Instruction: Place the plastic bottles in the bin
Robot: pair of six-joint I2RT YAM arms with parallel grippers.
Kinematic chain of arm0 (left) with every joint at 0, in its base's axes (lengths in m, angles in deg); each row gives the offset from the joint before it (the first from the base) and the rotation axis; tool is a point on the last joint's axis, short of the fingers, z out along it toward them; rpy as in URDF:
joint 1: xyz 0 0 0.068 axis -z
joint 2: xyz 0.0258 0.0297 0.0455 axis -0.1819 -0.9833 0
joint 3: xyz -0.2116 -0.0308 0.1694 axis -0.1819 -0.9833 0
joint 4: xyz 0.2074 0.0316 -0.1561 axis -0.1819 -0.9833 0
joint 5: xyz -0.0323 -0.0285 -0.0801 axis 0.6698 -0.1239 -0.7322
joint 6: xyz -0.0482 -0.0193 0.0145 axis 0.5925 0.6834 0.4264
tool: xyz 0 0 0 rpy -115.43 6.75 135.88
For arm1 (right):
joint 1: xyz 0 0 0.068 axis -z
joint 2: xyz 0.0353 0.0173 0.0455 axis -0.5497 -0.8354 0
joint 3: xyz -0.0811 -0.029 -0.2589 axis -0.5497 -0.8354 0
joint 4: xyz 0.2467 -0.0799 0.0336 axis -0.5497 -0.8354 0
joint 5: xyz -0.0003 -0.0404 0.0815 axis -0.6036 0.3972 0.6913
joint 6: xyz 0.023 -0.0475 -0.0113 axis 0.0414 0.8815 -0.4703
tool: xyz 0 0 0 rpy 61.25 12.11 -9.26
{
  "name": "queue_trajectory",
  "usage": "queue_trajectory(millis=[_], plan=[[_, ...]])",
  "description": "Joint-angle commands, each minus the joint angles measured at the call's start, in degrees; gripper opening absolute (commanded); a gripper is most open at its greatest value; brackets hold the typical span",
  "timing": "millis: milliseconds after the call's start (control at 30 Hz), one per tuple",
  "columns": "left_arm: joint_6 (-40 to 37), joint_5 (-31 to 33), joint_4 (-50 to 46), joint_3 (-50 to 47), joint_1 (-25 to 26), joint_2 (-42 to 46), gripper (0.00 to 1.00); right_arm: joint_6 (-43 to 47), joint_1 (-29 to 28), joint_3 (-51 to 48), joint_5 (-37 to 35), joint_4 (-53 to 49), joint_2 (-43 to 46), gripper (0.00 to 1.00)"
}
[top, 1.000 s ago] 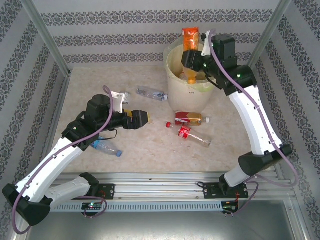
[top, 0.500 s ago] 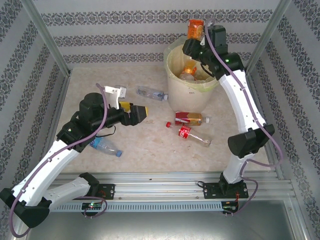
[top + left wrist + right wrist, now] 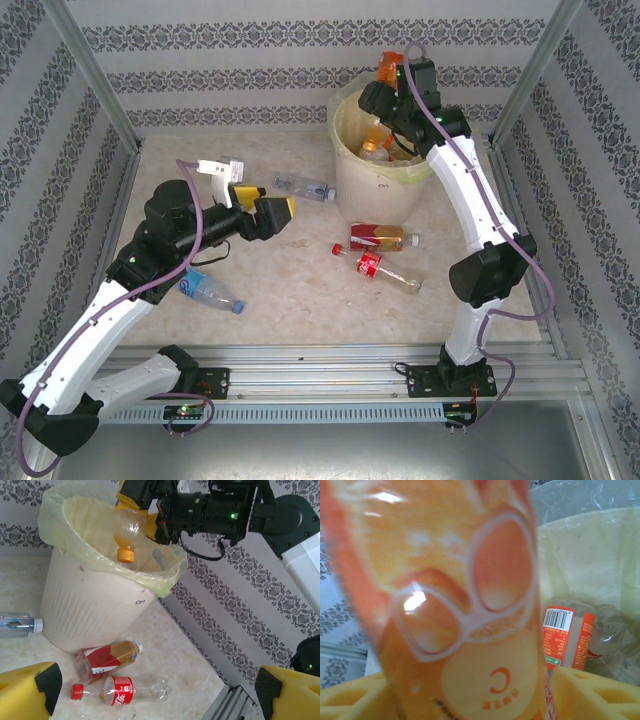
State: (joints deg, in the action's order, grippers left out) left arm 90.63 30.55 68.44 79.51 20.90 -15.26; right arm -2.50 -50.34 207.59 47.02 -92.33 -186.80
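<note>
Over the last half second the right arm has drawn its elbow in closer to the bin [image 3: 362,190]. Its forearm now stands steeper, and the wrist has tipped down over the far rim. The left arm has lifted, and its gripper has moved up a little while staying on the left of the bin.

The right gripper [image 3: 384,88] is opening to let go of the orange-labelled bottle [image 3: 388,67]. The right wrist view shows the label between the yellow pads [image 3: 590,692]. From the left wrist, this bottle hangs cap-down over the bin's mouth, with its orange cap below the level of the bag's rim. Other bottles already lie inside the bin, one of them a crushed bottle with an orange-red label [image 3: 568,637].

The left gripper [image 3: 263,206] is held above the table and points toward the bin. Its fingers are spread wide and hold nothing.

Four plastic bottles lie on the table:
- A red-labelled bottle [image 3: 377,236] lies on its side against the foot of the bin.
- A cola bottle with a red cap [image 3: 384,270] lies just in front of the red-labelled one.
- A clear bottle [image 3: 303,187] lies just left of the bin.
- A blue-labelled bottle [image 3: 210,293] lies well to the left of the bin, under the left arm.
</note>
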Motion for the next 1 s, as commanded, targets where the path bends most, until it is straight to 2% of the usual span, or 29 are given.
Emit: queue_trajectory(millis=[0,100,233,500,633,767,967], plan=[[-0.65,1.37,3.72,2.19,-0.44,0.69,1.00,-0.31,0.13,-0.71,-0.90,1.60,1.29,0.83],[-0.56,1.86,3.55,2.26,-0.40,0.38,1.00,0.87,0.77,-1.59,0.22,1.20,2.91,0.90],[-0.79,3.70,3.64,0.82,-0.42,0.27,1.00,1.88,2.21,-5.59,3.09,2.15,6.65,0.91],[0.21,6.63,3.67,-1.23,-0.42,-0.80,1.00,6.00,4.81,-13.65,14.71,4.10,15.56,0.92],[-0.64,8.93,1.60,-1.39,-0.39,-1.63,1.00,9.17,4.71,-16.90,20.85,4.54,20.11,0.98],[1.91,13.43,-0.29,-1.55,-0.41,-3.65,1.00,11.78,4.52,-21.04,23.36,4.31,25.72,0.98],[7.75,15.53,2.68,-5.11,-0.44,-4.61,1.00,15.89,3.77,-28.73,26.05,4.54,33.62,0.98]])
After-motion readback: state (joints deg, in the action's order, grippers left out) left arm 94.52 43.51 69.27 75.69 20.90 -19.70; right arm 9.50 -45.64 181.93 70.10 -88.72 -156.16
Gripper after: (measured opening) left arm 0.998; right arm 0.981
